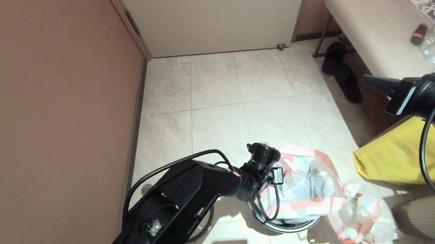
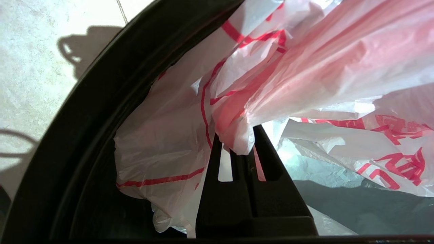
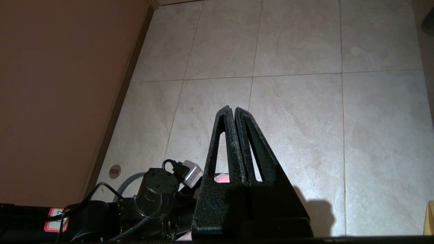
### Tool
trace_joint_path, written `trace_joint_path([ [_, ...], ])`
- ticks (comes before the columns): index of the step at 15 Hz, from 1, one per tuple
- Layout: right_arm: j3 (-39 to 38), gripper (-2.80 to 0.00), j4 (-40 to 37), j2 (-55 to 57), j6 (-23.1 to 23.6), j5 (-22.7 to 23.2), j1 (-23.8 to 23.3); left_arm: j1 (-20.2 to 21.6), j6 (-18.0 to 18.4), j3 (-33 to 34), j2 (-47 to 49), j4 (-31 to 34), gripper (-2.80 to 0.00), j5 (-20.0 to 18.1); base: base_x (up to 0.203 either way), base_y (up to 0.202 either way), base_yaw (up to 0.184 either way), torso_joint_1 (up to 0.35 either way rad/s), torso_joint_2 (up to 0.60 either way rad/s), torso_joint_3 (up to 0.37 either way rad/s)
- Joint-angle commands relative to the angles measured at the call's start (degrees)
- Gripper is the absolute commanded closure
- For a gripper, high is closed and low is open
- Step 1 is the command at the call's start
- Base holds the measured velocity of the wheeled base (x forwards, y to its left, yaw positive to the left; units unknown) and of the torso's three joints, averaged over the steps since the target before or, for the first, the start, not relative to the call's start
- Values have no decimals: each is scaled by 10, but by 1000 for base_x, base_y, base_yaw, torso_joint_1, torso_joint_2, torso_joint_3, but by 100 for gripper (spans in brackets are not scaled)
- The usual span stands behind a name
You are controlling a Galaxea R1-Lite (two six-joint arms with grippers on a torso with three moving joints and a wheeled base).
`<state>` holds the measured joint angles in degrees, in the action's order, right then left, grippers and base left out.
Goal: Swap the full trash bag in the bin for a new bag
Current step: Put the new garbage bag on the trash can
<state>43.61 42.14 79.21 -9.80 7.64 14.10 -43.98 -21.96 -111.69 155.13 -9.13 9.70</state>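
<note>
The black bin (image 1: 284, 227) stands on the tiles at the near middle; its dark wall (image 2: 84, 135) curves past in the left wrist view. The new bag (image 1: 304, 181), thin white plastic with a pink hem and red print, sits bunched in the bin's mouth. My left gripper (image 2: 237, 144) reaches inside the bin and is shut on a fold of this bag's pink hem (image 2: 234, 128), which covers the fingertips. The full trash bag (image 1: 359, 211) lies lumpy on the floor just right of the bin. My right gripper (image 1: 368, 79) (image 3: 234, 110) hovers shut and empty over the tiles at the right.
A yellow cloth tote (image 1: 393, 160) sits right of the bin. A padded bench (image 1: 377, 21) with small items stands at the back right, with black slippers (image 1: 343, 73) below it. A brown wall (image 1: 50, 109) runs along the left. A grey hoop (image 3: 127, 179) shows partly beside my left arm.
</note>
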Motion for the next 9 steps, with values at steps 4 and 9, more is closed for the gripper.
trace_joint_path([
  [4,0,0,1,-4,0,2,0,0,-6,16,-39,6,0,19,0,0,0,0,0,0],
  [9,1,0,-4,0,-11,5,0,-9,-28,135,-144,2,0,22,0,0,0,0,0,0],
])
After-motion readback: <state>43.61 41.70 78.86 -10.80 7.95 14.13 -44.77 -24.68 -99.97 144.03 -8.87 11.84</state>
